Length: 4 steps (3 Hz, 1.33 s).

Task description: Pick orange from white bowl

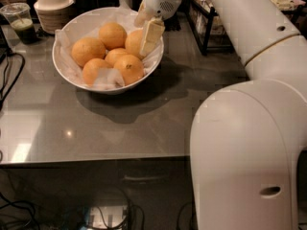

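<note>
The white bowl (64,68), wide and lined with crinkled white paper, stands at the back left of the grey table and holds several oranges. My gripper (145,30) reaches down from the white arm (249,28) into the bowl's right side. It sits right at the rightmost orange (133,43) and partly hides it. The other oranges (88,51) lie untouched to its left. That orange still rests in the bowl among the others.
A stack of beige ribbed bowls (53,6) and a plastic cup with green drink (20,23) stand behind the bowl at the back left. A black cable (12,78) runs along the left edge. A dark rack (208,18) stands behind the arm.
</note>
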Available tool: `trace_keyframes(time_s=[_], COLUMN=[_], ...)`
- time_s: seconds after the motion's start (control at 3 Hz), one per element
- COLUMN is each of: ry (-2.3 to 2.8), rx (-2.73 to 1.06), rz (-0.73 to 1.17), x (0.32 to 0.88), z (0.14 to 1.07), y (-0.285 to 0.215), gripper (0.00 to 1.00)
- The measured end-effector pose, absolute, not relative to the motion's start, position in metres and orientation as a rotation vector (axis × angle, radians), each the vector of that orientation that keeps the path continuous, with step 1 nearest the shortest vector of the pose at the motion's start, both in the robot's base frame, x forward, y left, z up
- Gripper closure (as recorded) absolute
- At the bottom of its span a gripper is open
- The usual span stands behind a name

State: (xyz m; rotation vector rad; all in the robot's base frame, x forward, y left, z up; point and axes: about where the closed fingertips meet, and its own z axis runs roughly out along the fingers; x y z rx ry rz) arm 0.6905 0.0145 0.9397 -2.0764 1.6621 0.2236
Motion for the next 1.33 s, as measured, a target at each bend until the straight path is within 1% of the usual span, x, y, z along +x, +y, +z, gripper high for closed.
trace_keyframes(time_s=[0.67, 1.0, 1.33], ry=[1.690, 1.690, 1.688], rx=[-2.064, -2.064, -2.068], rz=[0.288, 0.289, 0.288], x=[0.688, 0.688, 0.689], z=[0.915, 0.917, 0.916], y=[0.016, 0.016, 0.018], gripper=[0.34, 0.35, 0.54])
